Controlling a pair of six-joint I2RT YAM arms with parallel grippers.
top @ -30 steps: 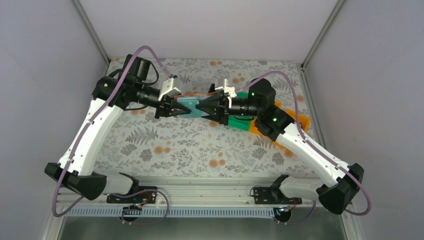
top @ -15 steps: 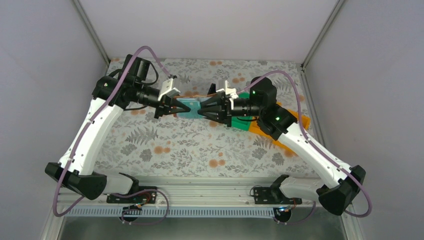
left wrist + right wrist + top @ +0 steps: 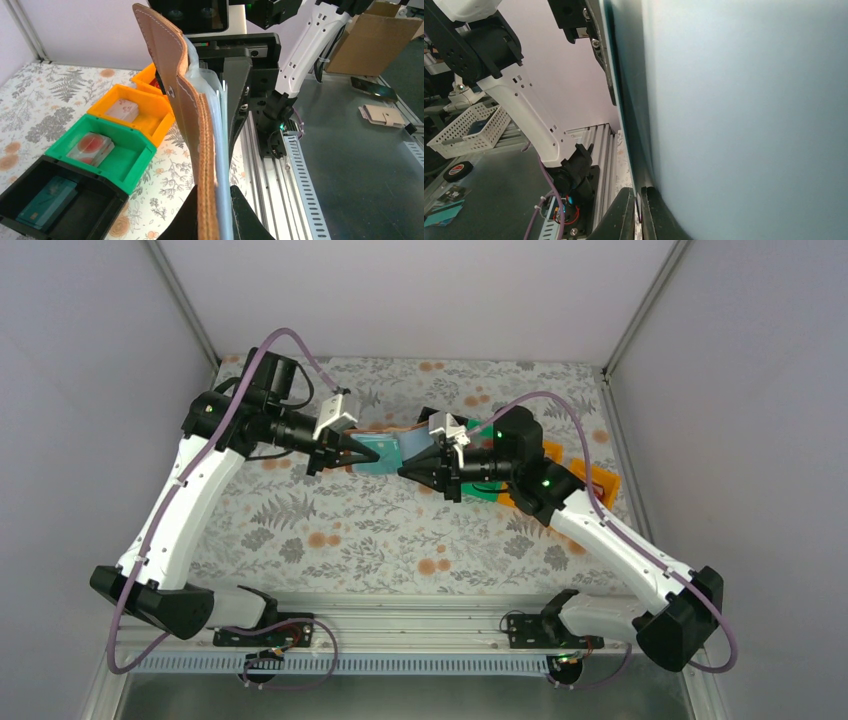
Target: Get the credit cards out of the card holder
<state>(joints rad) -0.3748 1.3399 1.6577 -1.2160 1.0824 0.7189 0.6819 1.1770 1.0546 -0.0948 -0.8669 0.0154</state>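
Each pinched narrow on an opposite edge of the holder, the left pincer and right pincer hold it aloft left of the green bin, apparently to spread it for emptying.

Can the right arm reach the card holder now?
Likely yes: the left gripper holds the card holder upright, and the jaws of the right gripper seem shut on its pale edge.

Bins on a flowered table
Black bin, green bin and orange bin stood touching in a row; a cardboard box sat off the table.
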